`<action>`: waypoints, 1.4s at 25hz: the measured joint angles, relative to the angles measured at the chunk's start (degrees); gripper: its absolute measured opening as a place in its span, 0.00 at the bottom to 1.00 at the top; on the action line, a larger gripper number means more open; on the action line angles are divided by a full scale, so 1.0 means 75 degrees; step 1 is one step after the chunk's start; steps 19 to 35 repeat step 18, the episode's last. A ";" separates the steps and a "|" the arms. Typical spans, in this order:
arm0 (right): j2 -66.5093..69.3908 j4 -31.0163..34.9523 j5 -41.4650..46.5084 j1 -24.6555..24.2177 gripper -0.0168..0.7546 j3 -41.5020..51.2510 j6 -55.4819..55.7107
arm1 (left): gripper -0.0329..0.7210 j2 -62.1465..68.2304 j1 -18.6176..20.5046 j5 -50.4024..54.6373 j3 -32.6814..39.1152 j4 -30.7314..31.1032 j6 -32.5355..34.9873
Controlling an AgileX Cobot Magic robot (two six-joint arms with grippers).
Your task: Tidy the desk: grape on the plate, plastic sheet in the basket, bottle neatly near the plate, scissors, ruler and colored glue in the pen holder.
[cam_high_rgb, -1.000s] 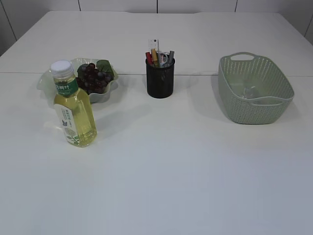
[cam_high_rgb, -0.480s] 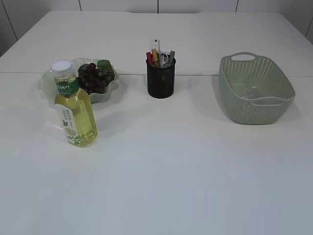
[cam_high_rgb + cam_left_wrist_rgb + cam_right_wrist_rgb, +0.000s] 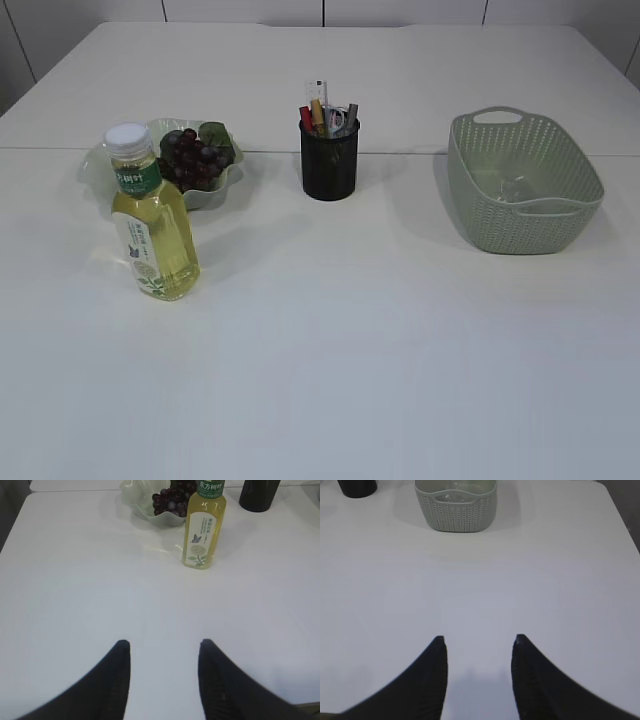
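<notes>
The bottle [image 3: 203,525] stands well ahead of the left gripper [image 3: 164,645] — both it and the right gripper [image 3: 479,639] are parted, holding nothing.

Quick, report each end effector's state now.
Left end effector: open, holding nothing, above the bare white table.
Right end effector: open, holding nothing, also over bare table.
</notes>
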 joint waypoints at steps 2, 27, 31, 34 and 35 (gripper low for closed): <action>0.0000 0.0031 0.0000 0.0000 0.47 0.0000 -0.0018 | 0.48 0.0000 0.0000 0.0000 0.0000 0.0000 0.0026; 0.0000 0.0031 0.0000 0.0000 0.47 0.0000 -0.0018 | 0.43 0.0000 0.0000 0.0000 0.0000 0.0000 0.0053; 0.0000 0.0031 0.0000 0.0000 0.47 0.0000 -0.0018 | 0.43 0.0000 0.0000 0.0000 0.0000 0.0000 0.0053; 0.0000 0.0031 0.0000 0.0000 0.47 0.0000 -0.0018 | 0.43 0.0000 0.0000 0.0000 0.0000 0.0000 0.0053; 0.0000 0.0031 0.0000 0.0000 0.47 0.0000 -0.0018 | 0.43 0.0000 0.0000 0.0000 0.0000 0.0000 0.0053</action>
